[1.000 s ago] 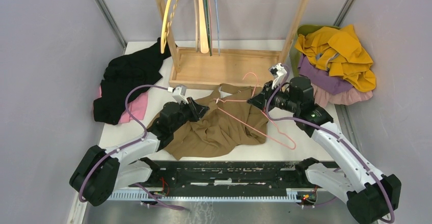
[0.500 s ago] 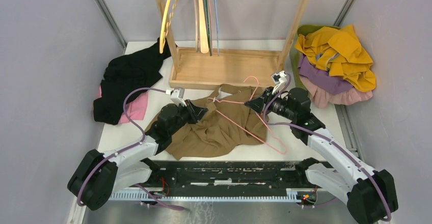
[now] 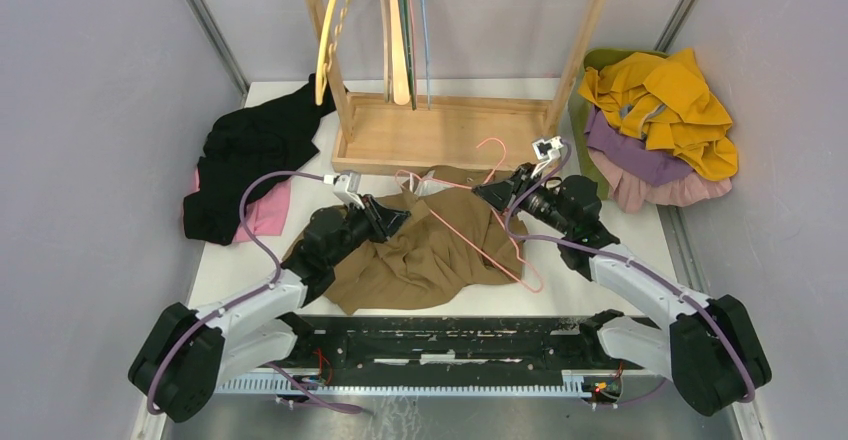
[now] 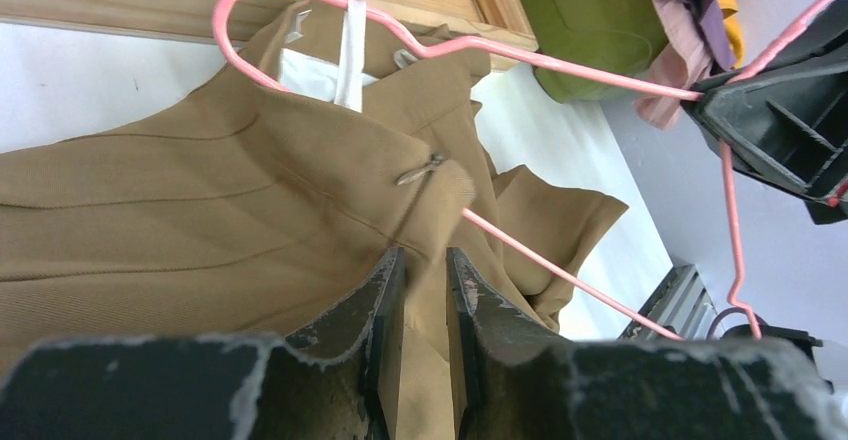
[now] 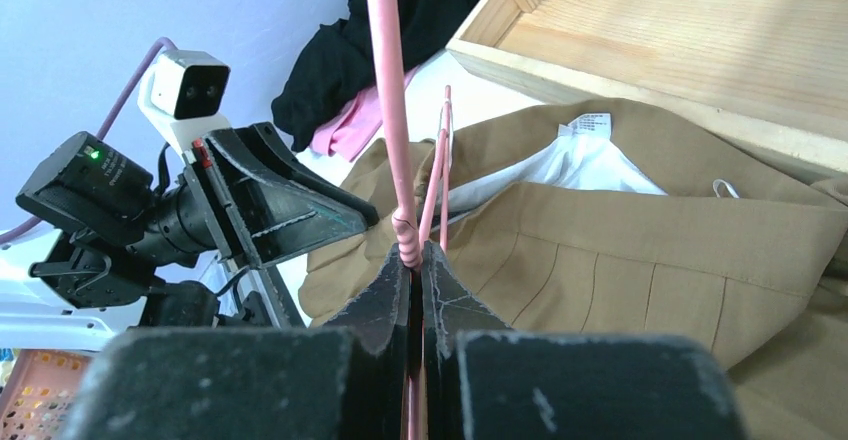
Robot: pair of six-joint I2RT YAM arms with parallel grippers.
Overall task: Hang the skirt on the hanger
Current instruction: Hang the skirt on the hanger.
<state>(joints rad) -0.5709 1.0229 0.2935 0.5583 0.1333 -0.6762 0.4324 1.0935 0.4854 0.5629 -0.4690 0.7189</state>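
A tan skirt (image 3: 420,255) lies crumpled on the white table in front of the wooden rack; it also shows in the left wrist view (image 4: 200,210) and the right wrist view (image 5: 640,250). My left gripper (image 3: 395,216) is slightly open at a fold of the skirt near its waistband (image 4: 425,260). My right gripper (image 3: 487,192) is shut on the neck of a pink wire hanger (image 3: 470,235), seen between the jaws in the right wrist view (image 5: 412,245). One end of the hanger (image 4: 330,5) lies over the waistband opening by the white lining.
A wooden rack base (image 3: 440,130) with hangers above stands behind the skirt. A black and pink clothes pile (image 3: 245,160) lies at the left. A yellow, purple and pink pile (image 3: 660,120) lies at the right. The table's front edge (image 3: 450,310) is close below.
My right gripper has moved left and lower with the hanger, carrying its far end leftward over the skirt's waistband. My left gripper stays slightly open by the skirt, barely shifted.
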